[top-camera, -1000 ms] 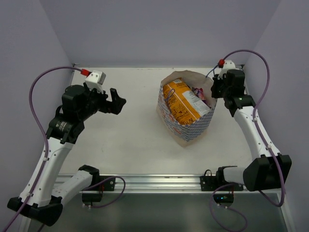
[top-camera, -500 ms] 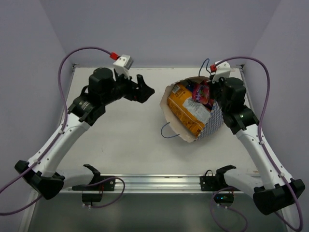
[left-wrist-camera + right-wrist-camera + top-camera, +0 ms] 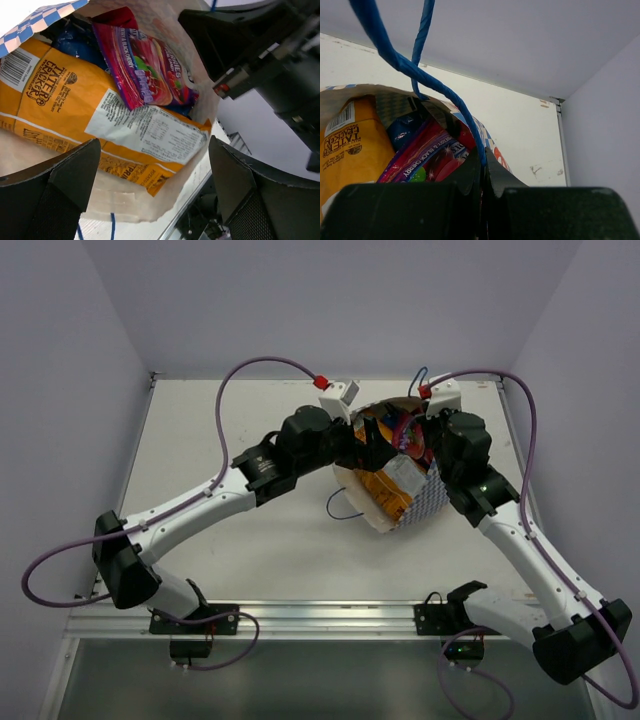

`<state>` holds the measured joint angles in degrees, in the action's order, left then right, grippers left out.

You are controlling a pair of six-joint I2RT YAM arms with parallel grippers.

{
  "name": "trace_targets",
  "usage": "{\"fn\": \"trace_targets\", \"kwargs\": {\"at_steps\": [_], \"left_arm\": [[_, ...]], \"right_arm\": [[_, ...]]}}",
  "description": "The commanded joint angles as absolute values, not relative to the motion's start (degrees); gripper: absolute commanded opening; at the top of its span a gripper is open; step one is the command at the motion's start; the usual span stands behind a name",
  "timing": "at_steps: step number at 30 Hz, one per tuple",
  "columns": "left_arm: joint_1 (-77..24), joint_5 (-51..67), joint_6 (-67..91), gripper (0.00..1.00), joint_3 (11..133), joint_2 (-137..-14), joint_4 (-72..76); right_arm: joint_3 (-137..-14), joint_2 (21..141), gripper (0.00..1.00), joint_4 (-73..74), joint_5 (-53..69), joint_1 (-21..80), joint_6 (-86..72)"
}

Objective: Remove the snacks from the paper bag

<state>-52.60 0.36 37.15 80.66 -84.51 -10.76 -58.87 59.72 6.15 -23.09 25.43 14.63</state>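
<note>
- Paper bag [image 3: 428, 502] [image 3: 50, 12] [image 3: 385, 102] is sitting tipped on the worktop [image 3: 180, 440]. Its mouth is facing the left pincer and its upper rim is hanging by a cord handle from the right pincer.
- Left pincer [image 3: 366, 443] [image 3: 155, 145] is hovering right at the bag's mouth. Its jaws are gaping wide and gripping nothing, and neither finger is touching a packet.
- Right pincer [image 3: 427, 436] [image 3: 482, 186] is clamping fully closed on the bag's cord handle, with the cord running down into the slit between its fingers.
- Orange packet [image 3: 385, 480] [image 3: 60, 95] [image 3: 345, 140] is lying straight ahead of the left pincer, spanning the gap between its two fingers. From the right pincer it is sitting off to the left, inside the bag.
- Purple-pink packet [image 3: 145, 65] [image 3: 425, 160] is resting on top of the orange one, ahead of the left pincer and just beyond the right pincer's tips, under the rim.
- Dark blue packet [image 3: 75, 40] [image 3: 402, 127] is showing deeper in, behind the other two.
- Snacks in view are all lying inside the bag.
- Cord handle [image 3: 395, 57] is rising from the rim directly in front of the right pincer. A second loop [image 3: 340, 508] is trailing out on the near side of the left pincer.
</note>
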Motion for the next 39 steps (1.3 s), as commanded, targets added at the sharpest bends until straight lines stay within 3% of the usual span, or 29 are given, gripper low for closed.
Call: {"fn": "trace_targets", "kwargs": {"at_steps": [1, 9, 22, 23, 25, 26, 29, 39], "left_arm": [[-52.73, -6.14, 40.52, 0.95, 84.02, -88.31, -5.01], [-52.73, -6.95, 40.87, 0.91, 91.31, -97.20, -4.92], [-52.73, -2.20, 42.45, 0.59, 96.24, -106.17, -4.66], [-52.73, -2.28, 42.54, 0.55, 96.15, -106.43, -4.75], [-52.73, -2.20, 42.54, 0.38, 96.15, -106.35, -4.31], [-52.73, -2.28, 42.02, 0.21, 96.07, -106.17, -4.05], [-52.73, -1.58, 39.74, 0.00, 96.41, -104.77, -3.51], [-52.21, -6.84, 31.65, 0.00, 88.08, -83.43, -11.32]], "right_arm": [[-59.86, 58.27, 0.00, -3.43, -25.40, 25.84, 14.33], [-58.62, 57.83, 0.00, -1.93, -23.56, 25.84, 11.34], [-55.99, 57.04, 0.00, -1.85, -22.41, 25.84, 8.26], [-55.81, 57.04, 0.00, -1.85, -22.33, 25.84, 8.17], [-55.64, 56.87, 0.00, -1.85, -22.32, 25.75, 8.26], [-55.63, 56.87, 0.00, -1.85, -22.41, 25.84, 8.26], [-55.20, 56.87, 0.00, -1.76, -22.85, 25.84, 8.26], [-53.70, 55.46, 0.00, -1.85, -26.54, 24.44, 9.05]]}}
